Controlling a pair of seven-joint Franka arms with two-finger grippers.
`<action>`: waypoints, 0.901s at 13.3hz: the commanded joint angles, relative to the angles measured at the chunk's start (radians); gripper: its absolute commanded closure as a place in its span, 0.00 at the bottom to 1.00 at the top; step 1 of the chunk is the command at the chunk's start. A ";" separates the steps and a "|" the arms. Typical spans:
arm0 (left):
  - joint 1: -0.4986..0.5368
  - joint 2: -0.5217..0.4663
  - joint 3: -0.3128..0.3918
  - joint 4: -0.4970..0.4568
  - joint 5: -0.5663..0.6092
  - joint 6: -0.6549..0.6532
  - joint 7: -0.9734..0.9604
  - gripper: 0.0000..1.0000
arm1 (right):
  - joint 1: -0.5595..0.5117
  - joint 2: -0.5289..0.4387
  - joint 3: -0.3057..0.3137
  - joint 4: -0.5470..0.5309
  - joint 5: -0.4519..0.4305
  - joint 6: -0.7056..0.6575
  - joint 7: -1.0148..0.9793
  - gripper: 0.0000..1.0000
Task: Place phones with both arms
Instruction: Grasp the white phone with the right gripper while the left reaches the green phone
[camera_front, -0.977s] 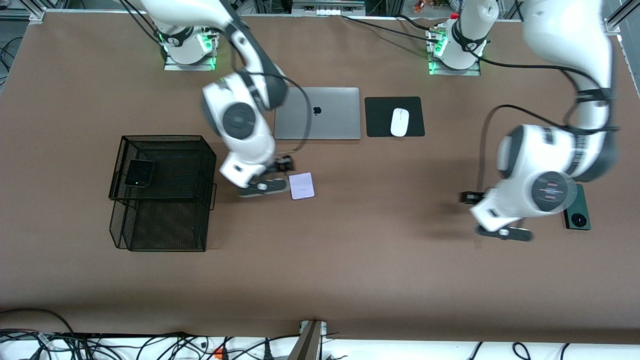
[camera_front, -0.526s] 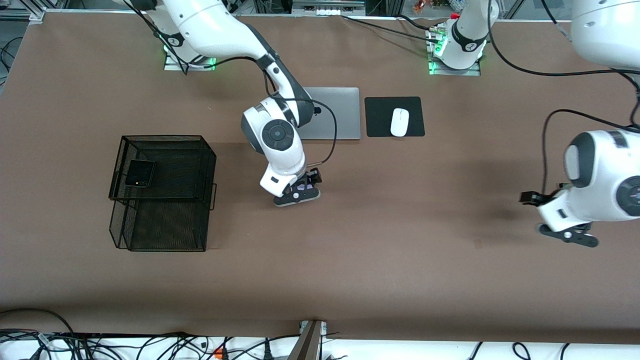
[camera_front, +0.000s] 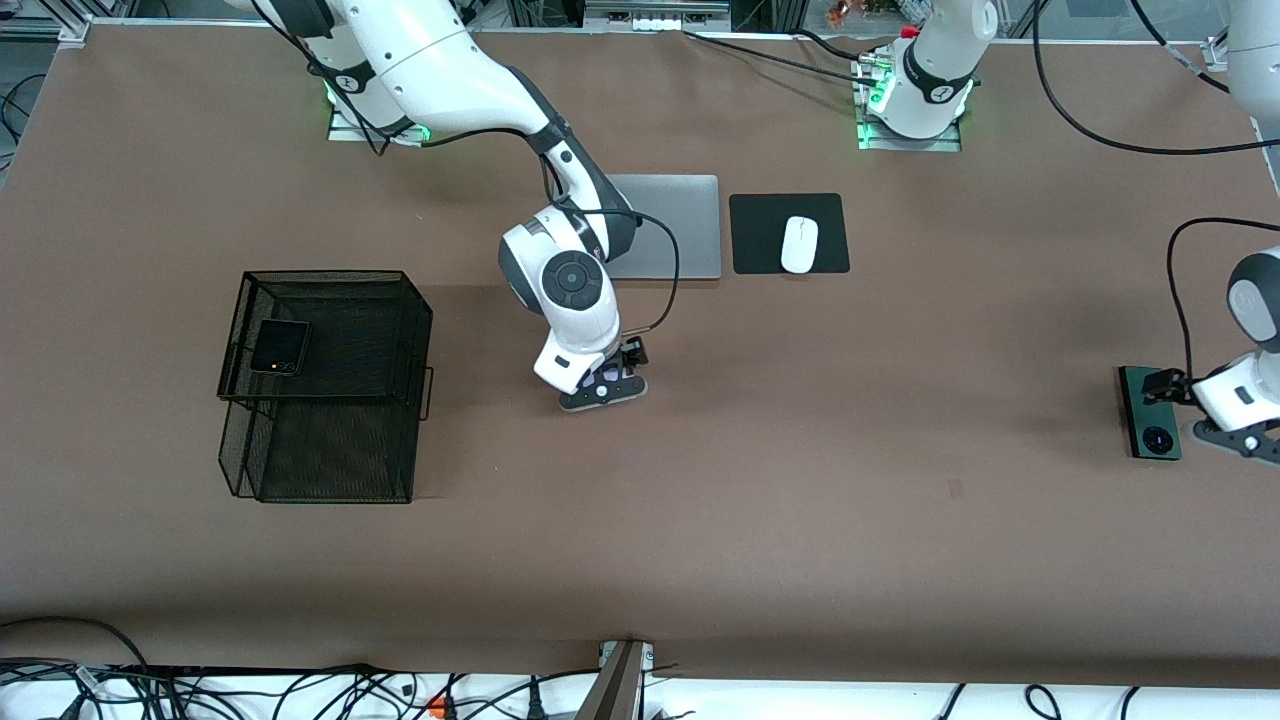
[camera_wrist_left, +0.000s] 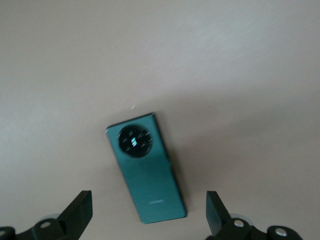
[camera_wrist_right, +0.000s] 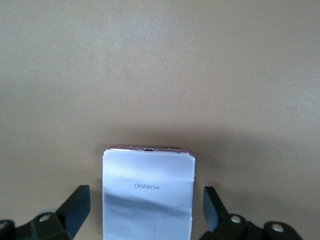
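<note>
Brown table (camera_front: 800, 520), lilac phone (camera_wrist_right: 148, 195) under right hand (camera_wrist_right: 145, 220)

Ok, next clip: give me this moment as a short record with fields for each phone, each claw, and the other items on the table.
black phone: lies on the top tier of the black wire rack
lilac phone: flat on the table, under the right claw
green phone: flat on the table at the left arm's end
right claw: open, low over the lilac phone, fingers either side
left claw: open, over the green phone, not gripping
other items: closed laptop; white mouse on black pad
</note>
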 joint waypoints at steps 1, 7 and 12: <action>0.073 0.002 -0.055 -0.045 -0.052 0.063 0.016 0.00 | 0.008 0.008 -0.003 -0.005 0.016 0.017 0.009 0.00; 0.201 0.079 -0.117 -0.045 -0.192 0.164 0.023 0.00 | 0.017 0.029 -0.005 -0.007 0.005 0.037 0.007 0.00; 0.204 0.117 -0.117 -0.045 -0.218 0.238 0.019 0.00 | 0.017 0.034 -0.005 -0.007 0.003 0.047 0.004 0.77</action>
